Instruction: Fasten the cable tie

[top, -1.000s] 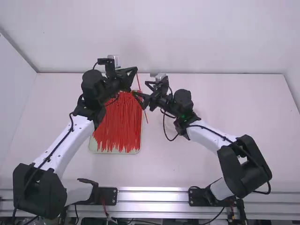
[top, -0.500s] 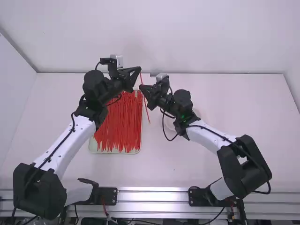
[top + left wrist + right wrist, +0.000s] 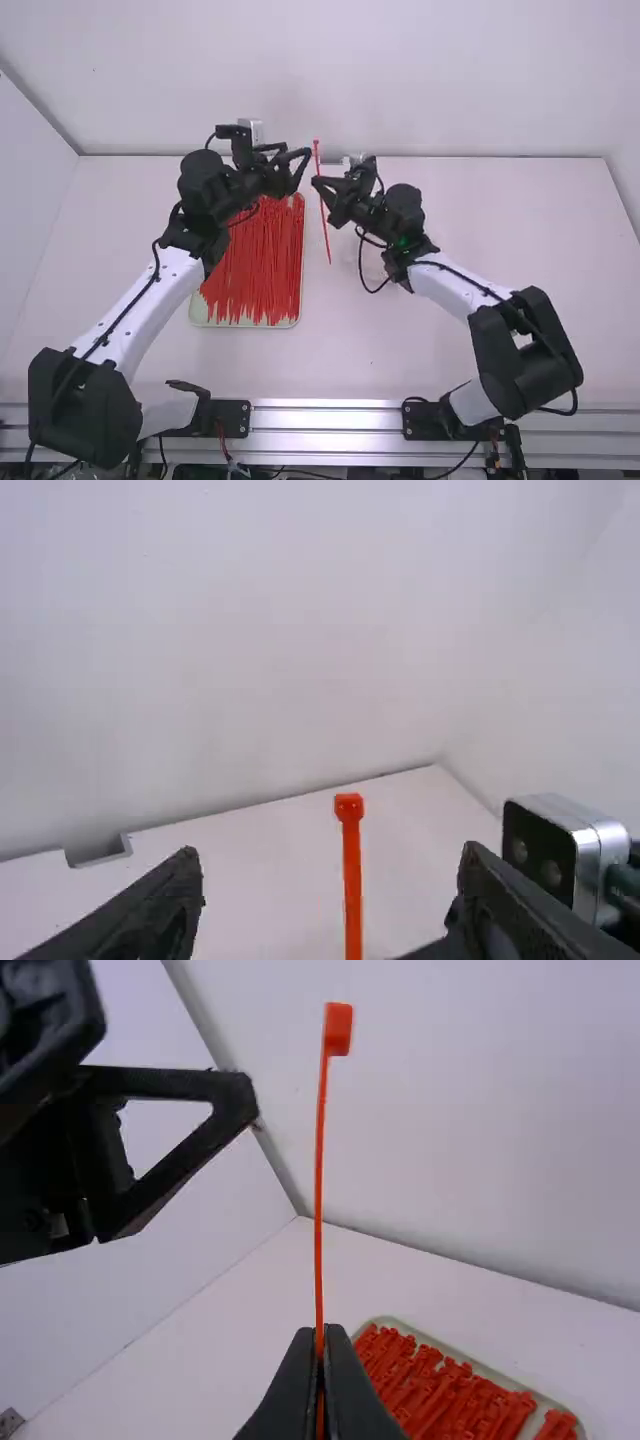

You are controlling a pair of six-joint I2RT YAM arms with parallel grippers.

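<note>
A single red cable tie (image 3: 321, 200) stands nearly upright above the table, its square head (image 3: 337, 1016) at the top. My right gripper (image 3: 322, 190) is shut on its strap partway down, with the tail hanging below. In the right wrist view the strap (image 3: 319, 1190) rises straight out of the closed fingertips. My left gripper (image 3: 293, 166) hovers just left of the tie, open, its fingers (image 3: 150, 915) spread wide with the tie's head (image 3: 349, 808) showing between them and touching neither.
A pale tray (image 3: 246, 320) heaped with many red cable ties (image 3: 260, 262) lies under the left arm, left of the middle. The right arm's wrist camera (image 3: 555, 852) sits close to the left gripper. White walls close the table's back and left.
The right gripper took the single tie from the left gripper and moved it slightly right, turning it upright. The left gripper opened away from the pile and now faces the tie's head.
</note>
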